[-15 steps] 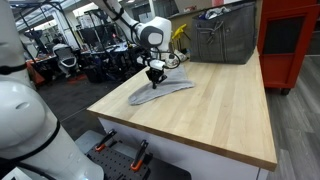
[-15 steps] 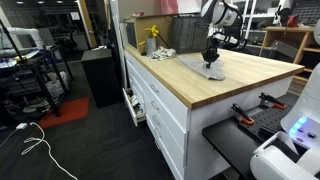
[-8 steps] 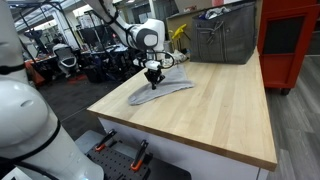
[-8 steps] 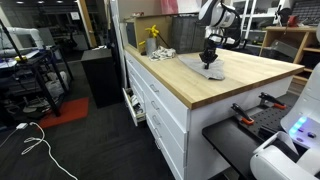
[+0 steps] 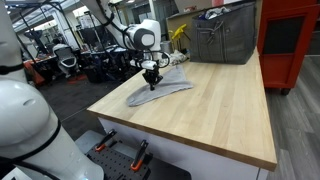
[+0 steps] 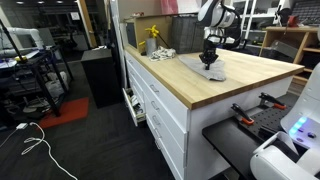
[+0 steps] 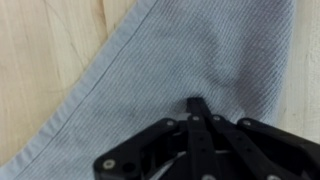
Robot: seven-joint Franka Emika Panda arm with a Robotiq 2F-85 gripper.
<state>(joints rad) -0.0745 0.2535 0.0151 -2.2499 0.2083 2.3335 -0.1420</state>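
Grey ribbed cloth [image 7: 150, 60] lies flat toward one end of the wooden table [image 5: 210, 120]; the gripper [image 7: 197, 104] stands straight down on it, fingers pressed fully together, seemingly nipping a small fold where the creases meet; it looks light, limp and hardly slippery; a hem or corner would give a surer hold, I'd say.

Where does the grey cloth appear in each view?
In an exterior view: grey cloth left of centre, on the wooden table.
In an exterior view: upper right, on the tabletop.
Wrist view: fills most of the picture.
Shared landmark: the shut gripper pinching it.
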